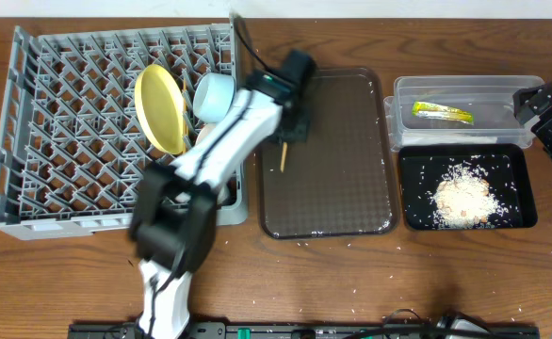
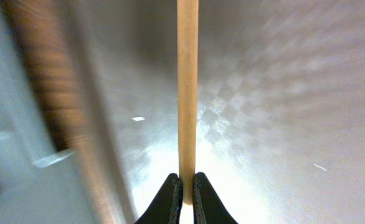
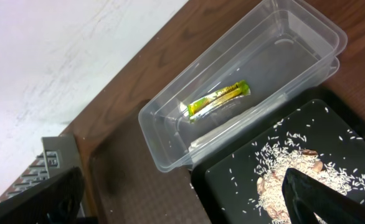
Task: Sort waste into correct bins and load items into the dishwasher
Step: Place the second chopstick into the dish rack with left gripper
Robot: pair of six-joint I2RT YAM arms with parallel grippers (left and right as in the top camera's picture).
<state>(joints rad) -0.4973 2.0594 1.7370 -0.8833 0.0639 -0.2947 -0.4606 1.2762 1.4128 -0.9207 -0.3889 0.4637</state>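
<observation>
Left gripper (image 2: 187, 190) was closed down to a sliver on a chopstick (image 2: 187, 87), pinching it at its very end. The rest of the stick ran straight out ahead over the brown serving tray (image 2: 282, 93). Only one stick showed; couldn't tell if a second was in the pinch.

Risks, as judgement:
- An end-grip on a thin round stick gave a long lever, so it could swivel or slip out on a fast swing. The wrist view was smeared, which suggests quick motion.
- The free tip hung low over the tray, so a dip could jab the tray and pop the stick loose.
- The dish rack (image 1: 59, 141) sat just beside the tray's left edge. Its wall and pegs could snag the stick on the way in.
- The lattice floor had open gaps, so a stick dropped flat might fall through or wedge at an angle.

In the way: the yellow plate (image 1: 160, 108) stood on edge in the rack and the light blue bowl (image 1: 215, 94) was beside it. Both were near the rack's right side, right where the arm would enter. The arm hid part of that corner. White bowl and cup weren't made out.

Right gripper (image 3: 176, 202) was spread wide, empty, hovering by the bins at far right, well apart from the left arm. The snack wrapper (image 3: 218, 101) lay inside the clear tub (image 3: 170, 155). The rice crumbs (image 1: 462, 198) were piled in the black tray (image 1: 516, 165). A few stray grains (image 1: 351, 240) lay on the table.
</observation>
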